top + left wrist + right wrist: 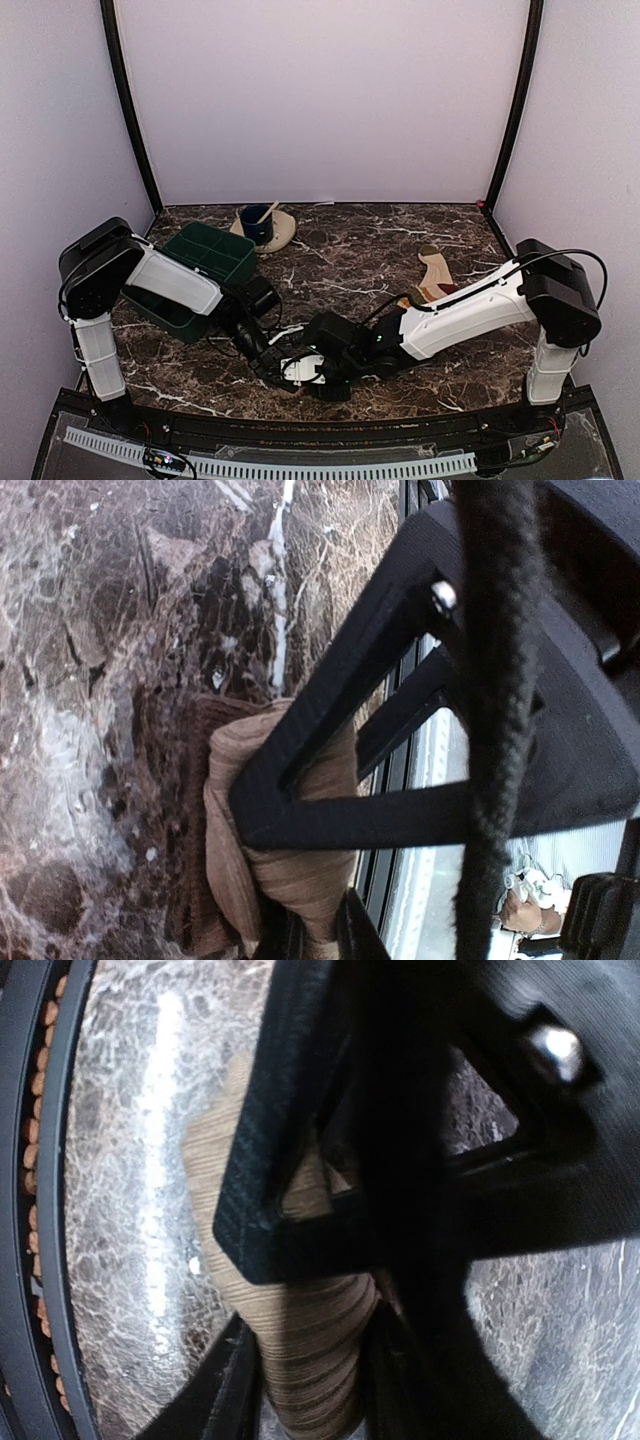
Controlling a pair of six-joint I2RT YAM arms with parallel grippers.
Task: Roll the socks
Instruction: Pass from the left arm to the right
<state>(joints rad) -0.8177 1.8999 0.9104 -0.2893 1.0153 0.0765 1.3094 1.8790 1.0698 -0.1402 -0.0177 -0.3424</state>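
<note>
**Ana:** So, what is the left gripper (312, 920) doing?

**Ben:** It is pinched tight on the plain tan sock (300, 875). The right gripper (310, 1380) squeezes the same sock from the other side. They meet low at the near edge of the table (350, 240).

**Ana:** Is it rolled?

**Ben:** It looks bunched up. I think the rolling is part way.

**Ana:** What comes next?

**Ben:** One should hold it firm while the other turns the roll snug. The striped sock (434, 272) lies well apart on the right, not rolled yet.

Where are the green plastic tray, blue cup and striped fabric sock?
Green plastic tray (222, 243): top view, far rim.
Blue cup (256, 229): top view, side.
Striped fabric sock (437, 270): top view, middle.
</note>
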